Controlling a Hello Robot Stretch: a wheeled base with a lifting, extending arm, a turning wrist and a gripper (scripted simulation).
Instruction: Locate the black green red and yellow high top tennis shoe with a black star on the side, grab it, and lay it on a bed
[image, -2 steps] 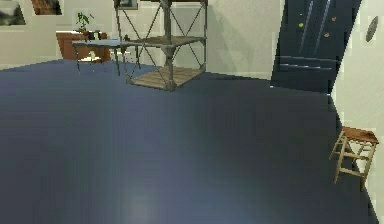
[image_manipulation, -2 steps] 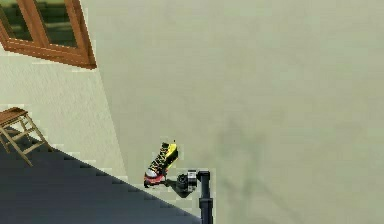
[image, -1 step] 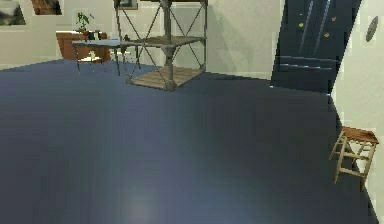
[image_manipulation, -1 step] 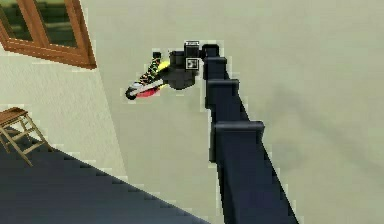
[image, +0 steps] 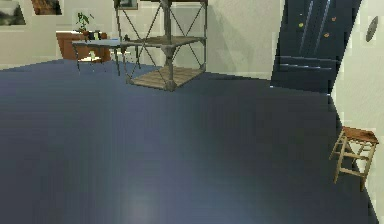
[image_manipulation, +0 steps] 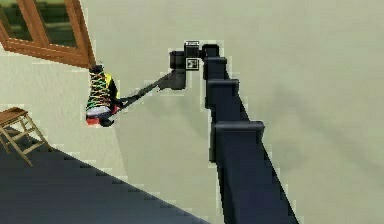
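Note:
A high top shoe (image_manipulation: 98, 96) in black, green, red and yellow hangs in the air in front of the pale wall, clear of the floor. My gripper (image_manipulation: 119, 103) holds the shoe at the end of its thin fingers. Behind it the dark arm (image_manipulation: 232, 130) rises from the arm side view's bottom edge.
A wooden stool (image: 355, 150) stands by the forward view's right wall and shows again as the stool (image_manipulation: 15, 130) under a wood-framed window (image_manipulation: 45, 30). Across the dark blue floor (image: 150, 140) stand a metal shelf unit (image: 165, 45), a table with chairs (image: 95, 45) and a dark blue door (image: 315, 45).

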